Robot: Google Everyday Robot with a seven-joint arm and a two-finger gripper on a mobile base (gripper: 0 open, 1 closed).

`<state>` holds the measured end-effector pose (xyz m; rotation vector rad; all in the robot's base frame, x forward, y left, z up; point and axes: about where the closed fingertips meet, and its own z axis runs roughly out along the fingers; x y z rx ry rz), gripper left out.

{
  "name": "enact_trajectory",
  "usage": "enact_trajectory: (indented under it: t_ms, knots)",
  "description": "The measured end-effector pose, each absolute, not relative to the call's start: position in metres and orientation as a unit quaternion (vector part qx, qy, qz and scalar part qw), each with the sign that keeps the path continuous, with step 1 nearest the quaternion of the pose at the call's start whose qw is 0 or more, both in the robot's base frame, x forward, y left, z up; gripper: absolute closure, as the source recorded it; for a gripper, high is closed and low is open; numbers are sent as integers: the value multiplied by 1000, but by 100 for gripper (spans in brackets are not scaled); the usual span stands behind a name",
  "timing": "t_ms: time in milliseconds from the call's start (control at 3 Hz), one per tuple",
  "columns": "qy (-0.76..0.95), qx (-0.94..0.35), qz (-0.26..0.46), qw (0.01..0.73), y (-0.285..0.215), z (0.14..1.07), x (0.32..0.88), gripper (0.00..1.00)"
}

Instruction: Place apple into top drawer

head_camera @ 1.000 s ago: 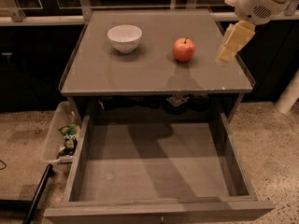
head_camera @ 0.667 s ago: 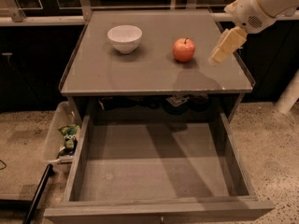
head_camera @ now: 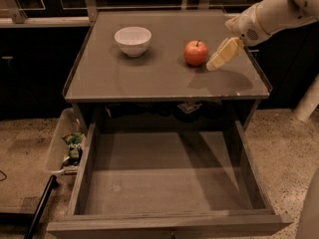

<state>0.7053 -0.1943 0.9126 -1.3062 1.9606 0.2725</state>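
The red-orange apple (head_camera: 196, 53) with a short dark stem sits on the grey cabinet top (head_camera: 149, 76), right of middle. The top drawer (head_camera: 167, 180) is pulled fully out below the cabinet top and its flat grey bottom is bare. The gripper (head_camera: 219, 59) reaches in from the upper right on a white arm; its cream fingers hang just right of the apple, close to it and low over the top. It holds nothing.
A white bowl (head_camera: 132, 40) stands on the cabinet top to the left of the apple. A clear plastic bin of packets (head_camera: 67, 146) sits on the floor left of the drawer. A dark bar (head_camera: 40, 208) lies on the floor at lower left.
The gripper has moved left and down, from the cabinet's right edge to just beside the apple. The apple, bowl and drawer have not moved.
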Motion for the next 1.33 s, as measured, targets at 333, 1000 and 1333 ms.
enact_trajectory:
  t_ms: [333, 1000, 1333]
  knots:
    - [758, -514, 149, 373, -175, 891, 724, 0]
    - [746, -520, 171, 380, -150, 862, 753, 0]
    - [745, -520, 171, 380, -150, 862, 753, 19]
